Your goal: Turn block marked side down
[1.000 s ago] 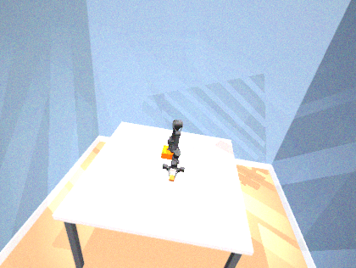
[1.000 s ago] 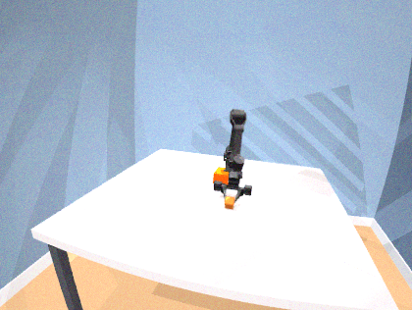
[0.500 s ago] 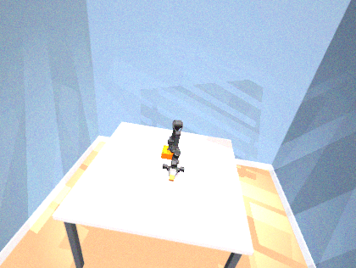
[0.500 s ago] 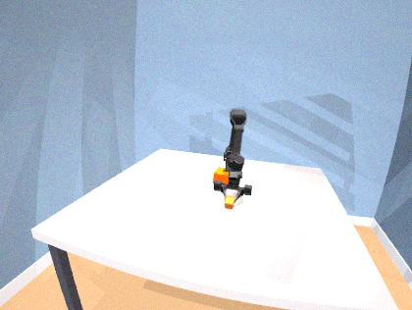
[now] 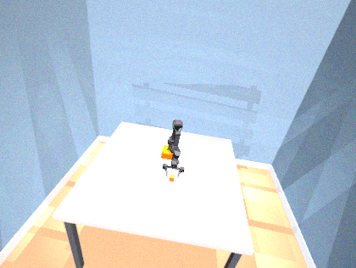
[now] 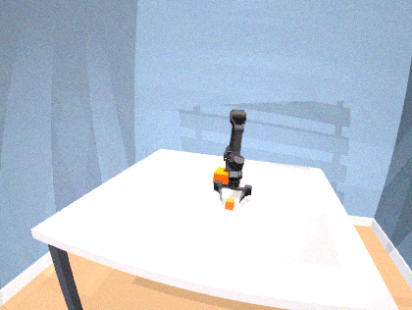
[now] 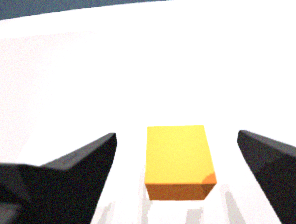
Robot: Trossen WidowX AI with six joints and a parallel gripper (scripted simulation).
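The dark grey parallel-jaw gripper (image 7: pixel 176 165) hangs low over the white rectangular table (image 5: pixel 127 199), its jaws spread nearly as wide as they go and holding nothing. Between them, with clear white gaps on both sides, sits the small orange cube-shaped block (image 7: pixel 179 161), resting on the table surface and touching neither finger. From the wrist view its upper face reads a lighter yellow-orange, its near face a deeper orange, with a small darker patch at the near right corner of the top; I cannot tell from here where its marked side lies. The two dark fingers flank it, one on either side, each standing well off its flanks.

From across the room the block (image 6: pixel 230 205) shows just below the gripper (image 6: pixel 234 192), at the foot of the slim black jointed arm (image 6: pixel 236 142), which rises nearly upright behind it. An orange box sits on the table beside the arm, just behind the gripper. From the top view the block (image 5: pixel 171 178) lies directly beneath the gripper (image 5: pixel 173 170).
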